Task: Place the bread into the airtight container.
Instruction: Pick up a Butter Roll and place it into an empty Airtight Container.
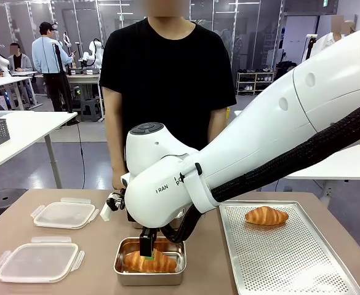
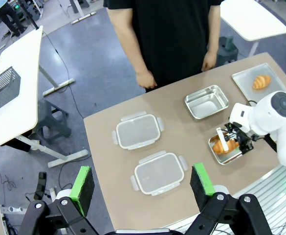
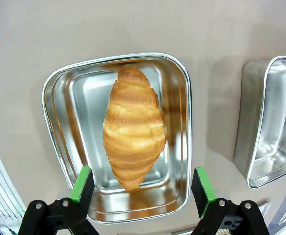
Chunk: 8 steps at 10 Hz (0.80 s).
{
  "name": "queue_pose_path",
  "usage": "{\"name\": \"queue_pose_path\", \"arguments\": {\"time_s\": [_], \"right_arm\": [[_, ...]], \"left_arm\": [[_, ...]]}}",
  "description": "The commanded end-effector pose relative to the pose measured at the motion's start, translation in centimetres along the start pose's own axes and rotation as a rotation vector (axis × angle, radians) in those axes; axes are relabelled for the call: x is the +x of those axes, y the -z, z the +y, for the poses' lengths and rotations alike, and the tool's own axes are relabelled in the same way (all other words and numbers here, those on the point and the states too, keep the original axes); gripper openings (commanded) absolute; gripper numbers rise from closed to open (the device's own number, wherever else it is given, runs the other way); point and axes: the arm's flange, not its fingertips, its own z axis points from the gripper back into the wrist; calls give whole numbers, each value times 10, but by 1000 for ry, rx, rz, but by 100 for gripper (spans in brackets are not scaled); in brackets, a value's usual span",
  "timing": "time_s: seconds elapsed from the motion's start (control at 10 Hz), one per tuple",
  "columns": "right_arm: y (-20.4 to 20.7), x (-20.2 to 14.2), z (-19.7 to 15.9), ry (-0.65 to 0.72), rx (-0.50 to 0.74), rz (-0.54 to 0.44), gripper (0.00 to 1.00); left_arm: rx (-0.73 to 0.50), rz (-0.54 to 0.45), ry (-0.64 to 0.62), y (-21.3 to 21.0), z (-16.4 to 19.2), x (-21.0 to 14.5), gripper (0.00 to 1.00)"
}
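Observation:
A golden croissant [image 3: 134, 129] lies flat in a small steel container [image 3: 179, 147] near the table's front edge. The croissant [image 1: 150, 262] and its container [image 1: 123, 270] also show in the front view. My right gripper [image 3: 143, 185] hovers just above them, open, with its green pads on either side of the croissant's end and not touching it. From the front, this gripper [image 1: 147, 246] reaches down into the container. A second croissant [image 1: 266, 215] rests on the perforated tray [image 1: 290, 258]. My left gripper [image 2: 142, 183] is open, high above the table, holding nothing.
An empty steel container [image 2: 206, 101] stands beyond the filled one [image 2: 217, 152]. Two clear lids [image 1: 64, 215] [image 1: 38, 262] lie at the table's left. A person in black [image 1: 167, 80] stands at the far edge, hands down.

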Motion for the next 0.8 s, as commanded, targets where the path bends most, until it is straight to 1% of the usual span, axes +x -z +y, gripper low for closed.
{"name": "queue_pose_path", "arguments": {"time_s": [0.0,0.1,0.2,0.3,0.4,0.5,0.6,0.7], "right_arm": [[0,0,0,0,0,0,100],[-30,-16,-3,49,-2,-3,100],[-66,-36,-8,99,-42,-7,100],[-92,-51,-10,128,-67,-10,100],[-112,-69,-16,188,-70,3,100],[-123,-92,-30,249,-61,18,100],[-129,-120,-46,328,-41,6,100],[-134,-148,-61,413,-48,-11,100]], "left_arm": [[1,-1,3,-1,1,1,100],[1,-1,3,-1,1,1,100],[1,-1,3,-1,1,1,100],[1,-1,3,-1,1,1,100],[1,-1,3,-1,1,1,100],[1,-1,3,-1,1,1,100],[1,-1,3,-1,1,1,100],[1,-1,3,-1,1,1,100]]}}
